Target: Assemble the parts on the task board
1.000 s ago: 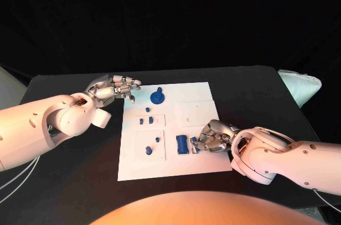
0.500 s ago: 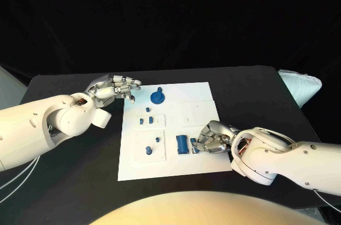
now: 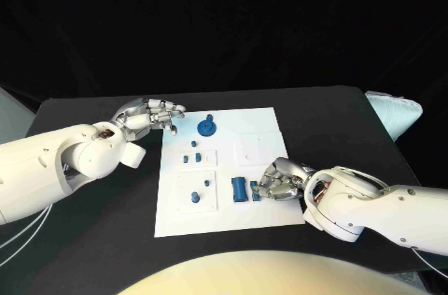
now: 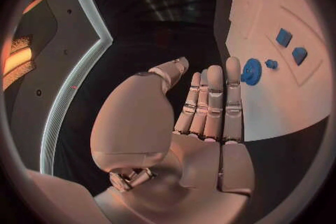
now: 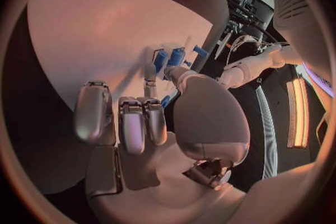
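The task board (image 3: 252,143) lies mid-desk (image 3: 84,211), blue parts (image 3: 239,189) on it. The right robot hand (image 3: 277,182) rests beside them; the right wrist view shows a blue piece (image 5: 165,102) at its fingers, grip uncertain. The left robot hand (image 3: 149,117) hovers empty, fingers straight, near the gear (image 4: 251,71).

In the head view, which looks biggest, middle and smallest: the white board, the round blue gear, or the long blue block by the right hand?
1. Board, far the largest.
2. Gear and block look about alike, so I won't rank them; the gear is wider, the block longer.
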Robot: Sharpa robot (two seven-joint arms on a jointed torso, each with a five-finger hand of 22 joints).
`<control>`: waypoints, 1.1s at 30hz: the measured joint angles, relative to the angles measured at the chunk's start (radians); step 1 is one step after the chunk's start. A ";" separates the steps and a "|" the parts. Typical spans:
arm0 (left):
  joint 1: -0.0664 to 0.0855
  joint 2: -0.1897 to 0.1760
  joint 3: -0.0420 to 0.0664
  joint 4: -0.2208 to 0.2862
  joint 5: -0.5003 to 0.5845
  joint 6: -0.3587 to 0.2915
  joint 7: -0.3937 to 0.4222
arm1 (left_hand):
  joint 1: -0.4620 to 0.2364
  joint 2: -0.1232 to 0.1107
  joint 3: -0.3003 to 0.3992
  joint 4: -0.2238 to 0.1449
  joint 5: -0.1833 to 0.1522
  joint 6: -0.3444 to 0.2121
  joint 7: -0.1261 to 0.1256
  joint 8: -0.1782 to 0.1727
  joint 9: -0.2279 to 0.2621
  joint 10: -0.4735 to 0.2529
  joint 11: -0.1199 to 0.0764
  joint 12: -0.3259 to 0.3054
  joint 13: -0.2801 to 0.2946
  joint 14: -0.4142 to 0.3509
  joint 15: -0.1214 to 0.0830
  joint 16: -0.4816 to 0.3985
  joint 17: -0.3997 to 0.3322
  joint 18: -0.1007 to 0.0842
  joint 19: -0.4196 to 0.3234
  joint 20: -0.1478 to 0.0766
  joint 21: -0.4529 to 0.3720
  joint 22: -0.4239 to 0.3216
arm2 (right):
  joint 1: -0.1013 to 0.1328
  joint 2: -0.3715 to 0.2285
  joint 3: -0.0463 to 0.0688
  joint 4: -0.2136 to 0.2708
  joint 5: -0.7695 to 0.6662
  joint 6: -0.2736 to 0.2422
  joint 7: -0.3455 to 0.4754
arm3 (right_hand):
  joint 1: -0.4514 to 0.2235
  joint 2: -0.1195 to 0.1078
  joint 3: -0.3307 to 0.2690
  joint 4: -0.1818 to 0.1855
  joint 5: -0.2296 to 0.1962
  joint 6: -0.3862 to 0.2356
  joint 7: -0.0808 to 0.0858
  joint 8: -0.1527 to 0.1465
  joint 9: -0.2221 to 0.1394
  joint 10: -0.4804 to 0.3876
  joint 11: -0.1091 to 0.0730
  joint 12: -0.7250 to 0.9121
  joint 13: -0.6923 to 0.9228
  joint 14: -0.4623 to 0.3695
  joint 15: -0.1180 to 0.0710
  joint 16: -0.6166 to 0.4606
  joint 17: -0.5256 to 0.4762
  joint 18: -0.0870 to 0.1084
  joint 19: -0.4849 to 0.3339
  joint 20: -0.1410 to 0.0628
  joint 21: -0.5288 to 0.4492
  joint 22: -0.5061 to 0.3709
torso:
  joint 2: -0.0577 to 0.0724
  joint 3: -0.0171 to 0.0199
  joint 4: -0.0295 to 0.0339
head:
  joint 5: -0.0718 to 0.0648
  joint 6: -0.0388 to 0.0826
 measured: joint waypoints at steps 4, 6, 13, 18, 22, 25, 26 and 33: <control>0.000 0.000 0.000 0.000 0.000 0.000 -0.001 | 0.000 0.000 -0.003 0.003 0.000 -0.004 -0.004 0.000 -0.001 -0.002 0.002 0.000 0.000 0.000 0.000 0.000 0.000 0.000 0.000 0.000 -0.004 -0.001 | 0.000 0.000 0.000 0.000 0.001 0.000 0.003 | -0.008 0.003 -0.003 0.003 0.000 0.000 0.000 0.000 0.000 0.000 0.000 0.000 0.000 0.000 0.000 0.000 0.000 0.000 0.000 0.000 0.000 0.000 | 0.000 0.0000 0.0001 | 0.000 0.000; 0.000 0.000 0.000 0.000 0.000 0.000 -0.002 | 0.000 0.000 -0.003 0.003 0.000 -0.004 -0.004 0.000 -0.002 -0.004 0.004 0.000 0.000 0.000 0.000 0.000 0.000 0.000 0.000 0.000 -0.004 -0.001 | 0.000 -0.001 0.000 0.001 0.002 0.000 0.005 | -0.010 0.001 -0.003 0.003 0.000 0.000 0.000 0.000 0.000 0.000 0.000 0.000 0.000 0.000 0.000 0.000 0.000 0.000 0.000 0.000 0.000 0.000 | 0.000 0.0000 0.0001 | 0.000 0.000; 0.000 0.000 0.000 0.000 0.000 0.000 -0.003 | 0.000 0.000 -0.003 0.003 0.000 -0.004 -0.004 0.000 -0.002 -0.004 0.004 0.000 -0.001 0.000 0.000 0.000 0.000 0.000 0.000 0.000 -0.004 -0.001 | 0.000 -0.013 0.000 0.000 0.003 0.005 0.010 | 0.002 -0.010 -0.027 -0.010 -0.020 0.000 0.000 0.000 0.000 0.000 0.000 0.000 0.000 0.000 0.000 0.000 0.000 0.000 0.000 0.000 -0.006 0.000 | 0.000 -0.0004 0.0008 | -0.001 0.000; 0.000 -0.001 0.000 0.000 0.000 0.000 -0.004 | 0.000 0.000 -0.003 0.003 0.000 -0.004 -0.004 0.000 -0.002 -0.004 0.004 0.000 -0.001 0.000 0.000 0.000 0.000 0.000 0.000 0.000 -0.004 -0.001 | 0.000 -0.027 0.000 -0.002 0.003 0.022 0.019 | 0.031 -0.040 -0.057 -0.021 -0.104 -0.003 0.003 0.000 -0.003 0.000 0.000 -0.007 0.000 0.000 0.000 0.000 0.000 0.000 0.000 0.000 -0.019 0.000 | 0.000 -0.0004 0.0006 | 0.001 0.000; 0.000 -0.001 0.000 0.000 0.000 0.000 -0.005 | 0.000 0.000 -0.003 0.003 0.000 -0.004 -0.004 0.000 -0.002 -0.004 0.004 0.000 -0.001 0.000 0.000 0.000 0.000 0.000 0.000 0.000 -0.004 -0.001 | 0.000 -0.035 0.000 -0.001 0.003 0.040 0.031 | 0.051 -0.039 -0.096 -0.017 -0.147 -0.003 0.003 0.000 -0.005 0.000 0.000 -0.011 0.000 0.000 0.000 0.000 0.000 0.000 0.000 0.000 -0.019 0.000 | 0.000 -0.0001 0.0000 | 0.002 0.000; 0.000 -0.002 0.000 0.000 0.000 0.000 -0.006 | 0.000 0.000 -0.003 0.003 0.000 -0.004 -0.004 0.000 -0.002 -0.004 0.004 0.000 -0.001 0.000 0.000 0.000 0.000 0.000 0.000 0.000 -0.004 -0.001 | 0.000 -0.038 0.000 0.000 0.003 0.052 0.041 | 0.056 -0.034 -0.129 -0.002 -0.168 -0.003 0.003 0.000 -0.007 0.000 0.000 -0.011 0.001 0.000 0.000 0.000 0.000 0.000 0.000 0.000 -0.019 0.000 | 0.000 0.0000 0.0000 | 0.002 0.000; 0.000 -0.002 0.000 0.000 0.000 0.000 -0.006 | 0.000 0.000 -0.003 0.003 0.000 -0.004 -0.004 0.000 -0.002 -0.004 0.004 0.000 -0.001 0.000 0.000 0.000 0.000 0.000 0.000 0.000 -0.004 -0.001 | 0.000 -0.038 0.000 0.001 0.003 0.055 0.043 | 0.058 -0.032 -0.139 0.000 -0.168 -0.003 0.003 0.000 -0.008 0.000 0.000 -0.011 0.001 0.000 0.000 0.000 0.000 0.000 0.000 0.000 -0.019 0.000 | 0.000 0.0000 0.0000 | 0.003 0.000; 0.000 -0.002 -0.001 -0.001 0.000 0.000 -0.007 | 0.000 0.000 -0.003 0.003 0.000 -0.007 0.000 0.000 -0.003 -0.007 0.000 0.005 -0.001 0.000 0.000 0.000 0.000 0.000 0.000 0.000 -0.004 -0.002 | 0.000 -0.040 0.000 0.001 0.003 0.068 0.055 | 0.047 -0.013 -0.172 0.006 -0.175 -0.003 0.003 0.000 -0.010 0.000 0.000 -0.011 0.001 0.000 0.000 0.000 0.000 0.000 0.000 0.000 -0.019 0.000 | 0.000 0.0003 0.0000 | 0.003 0.000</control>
